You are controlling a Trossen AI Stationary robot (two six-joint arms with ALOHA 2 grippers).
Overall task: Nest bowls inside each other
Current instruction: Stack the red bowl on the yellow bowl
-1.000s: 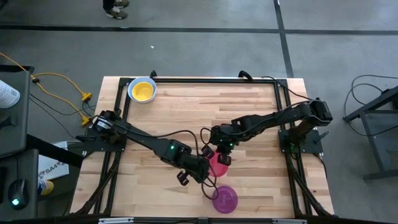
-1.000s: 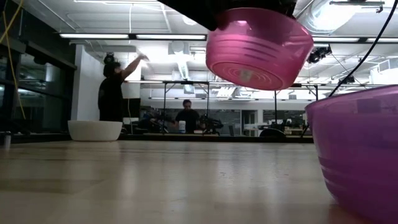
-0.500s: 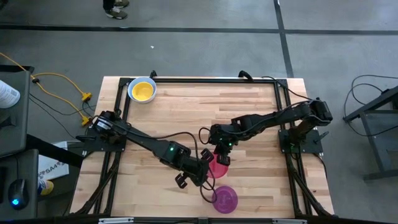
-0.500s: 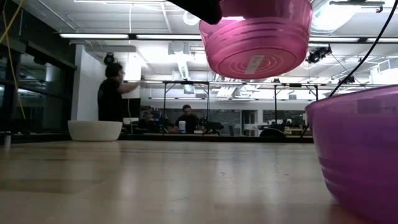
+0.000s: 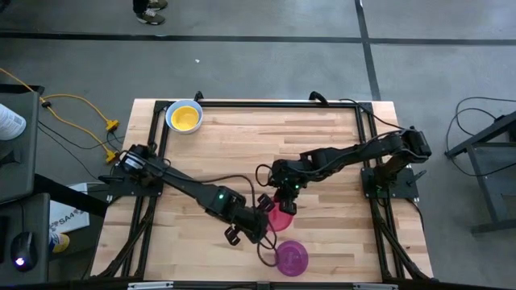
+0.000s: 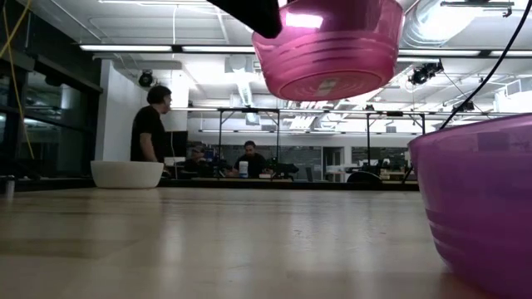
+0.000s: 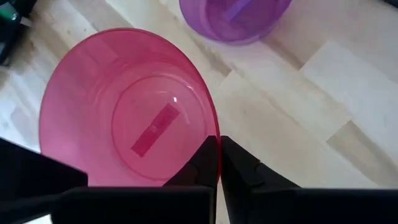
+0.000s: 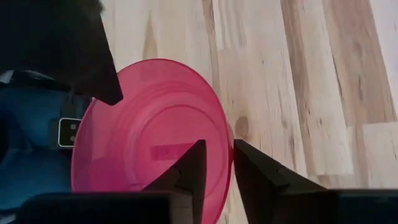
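A pink bowl (image 5: 281,216) hangs in the air near the table's middle, between my two grippers. My left gripper (image 7: 217,140) is shut on its rim at the bowl's left side (image 5: 264,219). My right gripper (image 8: 217,144) stands open at the bowl's far side (image 5: 284,203), one finger on each side of the rim, with a gap showing. A purple bowl (image 5: 291,258) rests on its base on the table just nearer. A yellow bowl (image 5: 185,118) sits in a whitish one at the far left corner. My left gripper pinches the pink bowl's rim (image 7: 213,127), one finger inside the bowl and one outside. The fingers slant down from the table's left. The bowl (image 6: 332,50) hangs clear of the table, mouth up and nearly level. Whether my right gripper's fingers touch the rim (image 8: 227,140) between them, I cannot tell.
A black frame (image 5: 266,103) runs along the table's edges. Bare wood (image 5: 322,137) lies across the far half of the table. Beyond the far edge, people (image 6: 150,124) are in the room. Yellow cables (image 5: 81,113) lie off the left side.
The pink bowl, staying in the air, has shifted a little toward the table's left and has tipped from slanting to nearly level. A dark finger now shows at its left rim in the low view.
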